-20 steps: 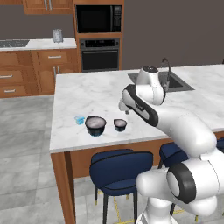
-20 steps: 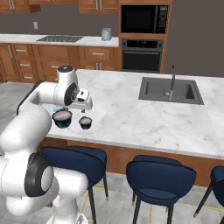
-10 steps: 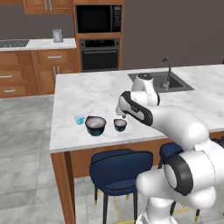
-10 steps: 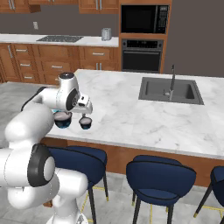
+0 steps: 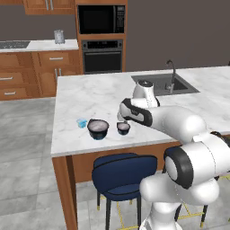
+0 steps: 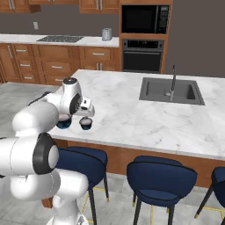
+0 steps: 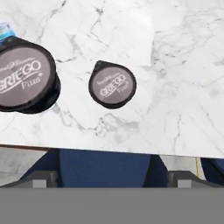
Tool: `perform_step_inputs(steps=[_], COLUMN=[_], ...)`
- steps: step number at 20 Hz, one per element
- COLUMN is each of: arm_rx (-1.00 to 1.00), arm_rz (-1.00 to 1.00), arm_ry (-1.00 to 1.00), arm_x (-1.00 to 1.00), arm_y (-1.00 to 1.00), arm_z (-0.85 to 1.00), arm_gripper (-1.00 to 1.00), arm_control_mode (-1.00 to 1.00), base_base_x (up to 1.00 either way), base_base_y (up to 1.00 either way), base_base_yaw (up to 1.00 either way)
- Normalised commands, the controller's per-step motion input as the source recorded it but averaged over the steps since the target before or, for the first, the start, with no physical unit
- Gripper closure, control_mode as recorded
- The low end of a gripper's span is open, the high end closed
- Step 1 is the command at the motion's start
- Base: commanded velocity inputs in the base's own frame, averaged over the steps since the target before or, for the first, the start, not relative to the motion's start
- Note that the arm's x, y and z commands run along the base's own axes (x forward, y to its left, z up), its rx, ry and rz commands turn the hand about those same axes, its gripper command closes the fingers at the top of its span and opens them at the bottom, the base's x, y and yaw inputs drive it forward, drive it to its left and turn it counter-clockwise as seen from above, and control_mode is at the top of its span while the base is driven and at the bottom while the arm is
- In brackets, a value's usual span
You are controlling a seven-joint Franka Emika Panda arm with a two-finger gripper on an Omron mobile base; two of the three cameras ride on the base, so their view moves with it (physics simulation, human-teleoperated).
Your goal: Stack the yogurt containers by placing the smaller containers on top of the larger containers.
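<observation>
Three yogurt containers stand in a row near the island's front edge. The widest dark tub (image 5: 98, 129) (image 7: 24, 78) carries a grey lid printed "Griego Plus". To its right sits the small dark tub (image 5: 123, 128) (image 6: 86, 123) (image 7: 112, 84) with the same lid. The tiny light-blue cup (image 5: 81, 122) (image 7: 5, 29) stands to the left of the wide tub. My gripper (image 5: 124, 117) (image 6: 86, 112) (image 7: 112, 179) hangs open just above the small dark tub, pointing down, with nothing between its fingers. In the right base view my arm hides part of the wide tub (image 6: 64, 121).
The marble island's front edge (image 5: 108, 148) runs just below the tubs, with blue stools (image 5: 123, 173) (image 6: 160, 173) under it. A sink (image 5: 164, 83) with a faucet (image 6: 172, 81) lies at the back right. An oven and microwave stand on the far wall.
The arm has sunk a little, bringing the hand lower over the small dark tub. The three tubs have not moved.
</observation>
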Motion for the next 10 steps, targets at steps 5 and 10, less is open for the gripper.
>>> perform_step_inputs(steps=[5, 10], arm_rx=[-0.01, 0.0], arm_rz=[0.0, 0.0], arm_ry=[0.0, 0.0], arm_x=[0.2, 0.0], arm_y=[0.05, 0.0], arm_z=[-0.16, 0.0], arm_gripper=[-1.0, -1.0], arm_control_mode=[-1.0, -1.0], base_base_x=[0.0, 0.0], base_base_y=[0.0, 0.0], base_base_yaw=[0.0, 0.0])
